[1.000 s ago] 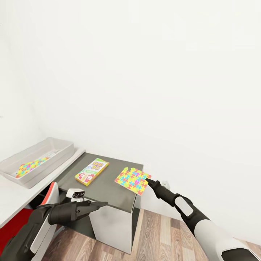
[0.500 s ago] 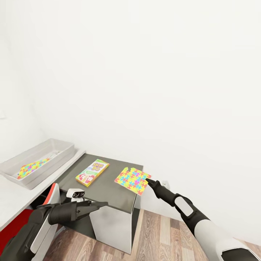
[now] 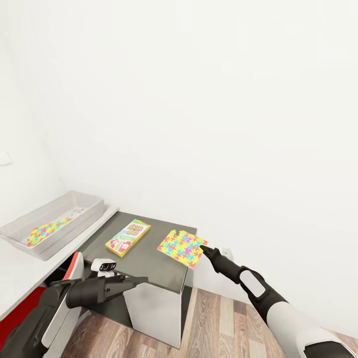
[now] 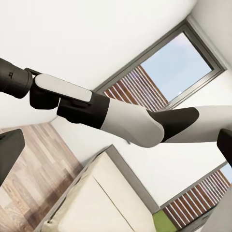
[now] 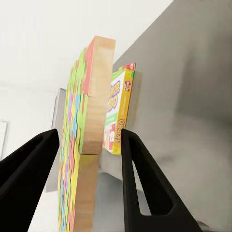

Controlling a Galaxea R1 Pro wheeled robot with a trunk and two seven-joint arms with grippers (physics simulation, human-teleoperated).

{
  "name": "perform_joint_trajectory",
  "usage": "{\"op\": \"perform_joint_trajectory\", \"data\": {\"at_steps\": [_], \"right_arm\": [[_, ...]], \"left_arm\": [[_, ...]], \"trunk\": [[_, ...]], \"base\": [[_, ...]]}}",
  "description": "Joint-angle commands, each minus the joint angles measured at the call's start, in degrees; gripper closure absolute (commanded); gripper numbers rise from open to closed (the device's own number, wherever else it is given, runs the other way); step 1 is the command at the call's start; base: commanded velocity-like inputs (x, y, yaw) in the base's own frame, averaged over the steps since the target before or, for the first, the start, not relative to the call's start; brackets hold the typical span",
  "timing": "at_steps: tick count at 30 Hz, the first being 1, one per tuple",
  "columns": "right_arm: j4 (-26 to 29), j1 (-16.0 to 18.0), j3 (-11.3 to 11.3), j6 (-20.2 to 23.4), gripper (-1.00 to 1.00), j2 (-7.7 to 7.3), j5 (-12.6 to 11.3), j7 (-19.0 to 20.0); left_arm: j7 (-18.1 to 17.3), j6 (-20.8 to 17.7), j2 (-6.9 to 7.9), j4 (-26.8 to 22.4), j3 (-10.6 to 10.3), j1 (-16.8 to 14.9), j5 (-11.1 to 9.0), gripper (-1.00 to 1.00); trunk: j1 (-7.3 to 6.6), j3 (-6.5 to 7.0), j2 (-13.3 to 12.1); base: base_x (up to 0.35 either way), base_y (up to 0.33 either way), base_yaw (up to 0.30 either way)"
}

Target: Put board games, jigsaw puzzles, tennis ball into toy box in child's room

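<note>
Counter (image 3: 20, 278): pale grey top at left, joined to a lower dark grey side unit (image 3: 149, 253). Toy box (image 3: 87, 209) sits on the pale top, near the join. On the dark unit: board game (image 3: 127, 237) lying flat mid-surface, jigsaw puzzle (image 3: 182, 247) held in the right gripper, in the air over the right edge. The two are apart.

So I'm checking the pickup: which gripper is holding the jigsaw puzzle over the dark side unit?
Right. The right gripper grips the jigsaw puzzle's edge; the left gripper hangs off the unit's front.
</note>
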State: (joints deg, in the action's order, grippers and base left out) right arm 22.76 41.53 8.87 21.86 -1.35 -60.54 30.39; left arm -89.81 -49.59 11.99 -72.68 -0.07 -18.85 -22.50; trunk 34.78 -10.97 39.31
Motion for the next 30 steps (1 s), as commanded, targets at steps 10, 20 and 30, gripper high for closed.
{"op": "perform_joint_trajectory", "data": {"at_steps": [10,20,30], "right_arm": [[0.0,0.0,0.2,0.3,1.0,-0.08,-0.5,0.1],[0.0,0.0,0.2,0.2,1.0,-0.1,-0.4,2.3],[0.0,0.0,0.3,0.2,1.0,-0.05,-0.4,2.5]], "left_arm": [[-0.2,-0.6,-0.07,-0.1,0.0,0.0,0.0,-1.0],[-0.2,-0.6,-0.17,-0.1,-0.1,0.0,0.0,-1.0],[-0.2,-0.6,-0.16,-0.1,-0.1,0.0,0.0,-1.0]], "trunk": [[-2.19,1.88,-4.0],[-4.38,3.94,-8.0],[-6.58,5.75,-12.0]], "base": [[0.0,0.0,0.131],[0.0,0.0,0.112],[0.0,0.0,0.004]]}}
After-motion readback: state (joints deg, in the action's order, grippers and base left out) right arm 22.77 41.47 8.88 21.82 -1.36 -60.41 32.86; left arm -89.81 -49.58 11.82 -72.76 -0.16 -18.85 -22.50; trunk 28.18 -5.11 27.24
